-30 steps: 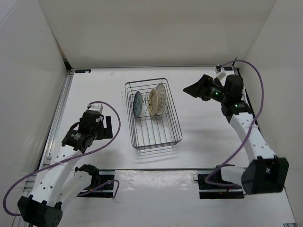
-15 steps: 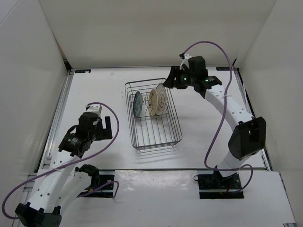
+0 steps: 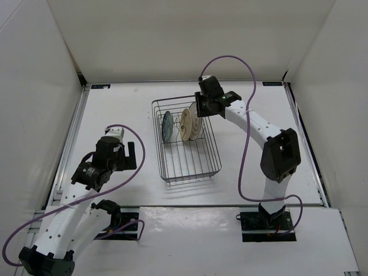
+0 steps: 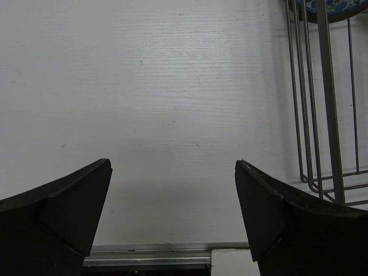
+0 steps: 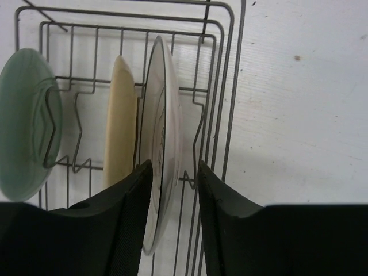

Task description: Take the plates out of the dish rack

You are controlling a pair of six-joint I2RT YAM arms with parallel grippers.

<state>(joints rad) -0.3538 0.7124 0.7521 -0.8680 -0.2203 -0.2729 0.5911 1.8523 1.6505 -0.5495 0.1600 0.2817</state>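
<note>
A white desk (image 3: pixel 115 109) with a faint wood-grain texture is enclosed by three plain white walls. A back wall (image 3: pixel 184 34) is seen at 12 o'clock, a left wall (image 3: pixel 29 86) at 9 o'clock and a right wall (image 3: pixel 339 69) at 3 o'clock. An aluminium rail (image 3: pixel 70 141) is run along the desk's 9 o'clock edge. A small dark label (image 3: pixel 100 87) is fixed at the 11 o'clock corner and a second label (image 3: pixel 272 84) at 1 o'clock. A separate white panel (image 3: pixel 190 236) is laid across the 6 o'clock edge. A dark speck (image 5: pixel 297 57) is seen on the desk surface. The scene is evenly lit, and only soft shadows are cast.
</note>
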